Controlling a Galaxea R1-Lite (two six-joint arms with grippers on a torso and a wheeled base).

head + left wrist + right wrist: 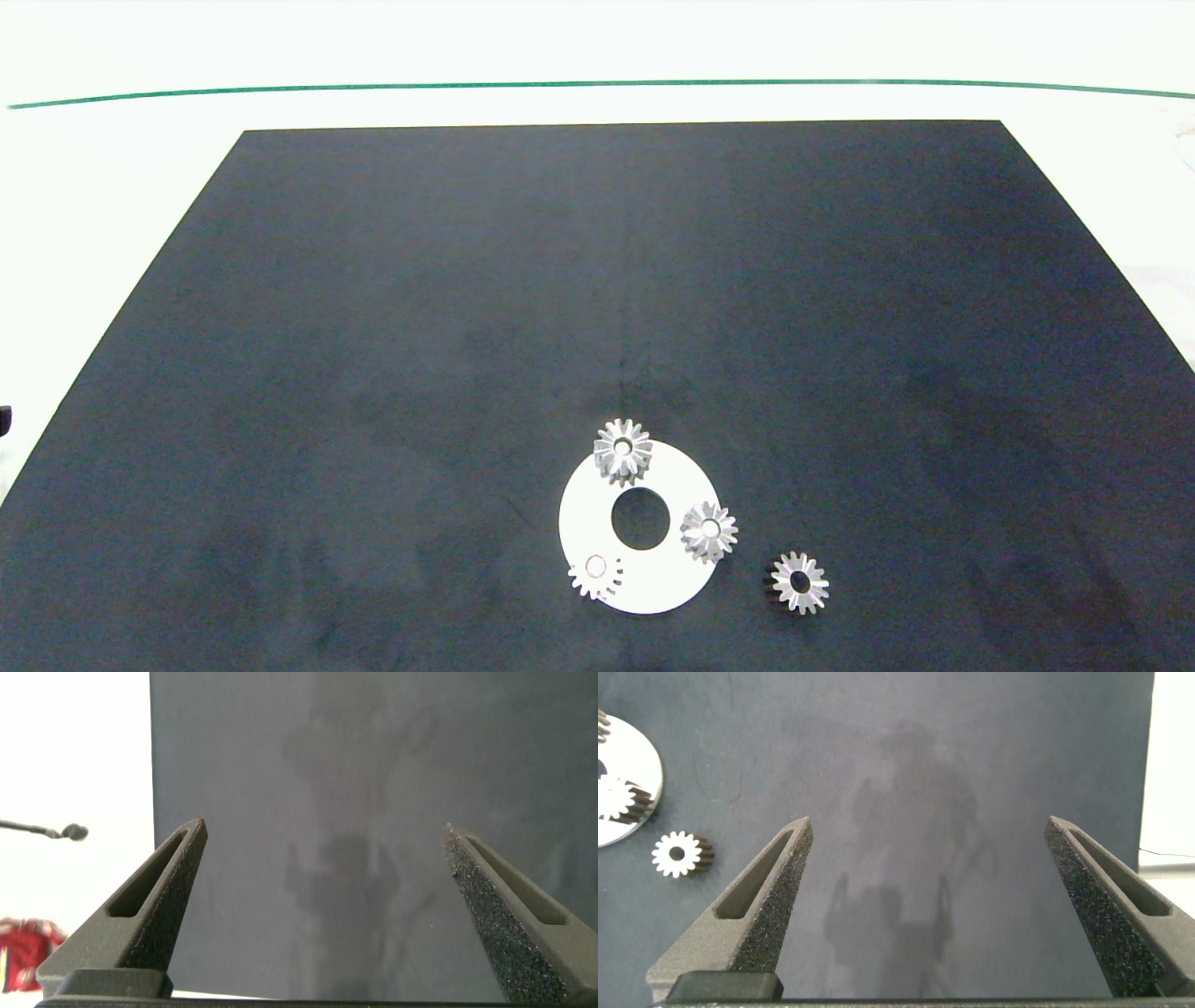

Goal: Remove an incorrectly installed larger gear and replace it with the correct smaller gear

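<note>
both grippers hang spread and empty, the left gripper and right gripper well clear of the white disc; the right should centre over the larger gear, probably the one on the disc's far edge, then lift it straight up. the smaller gear lies loose just beside the disc.

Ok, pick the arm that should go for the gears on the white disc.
Right. The right claw, open, has the white disc and the loose smaller gear in its wrist view; the left claw, also open, sees only dark mat. Neither arm shows in the head view.
</note>
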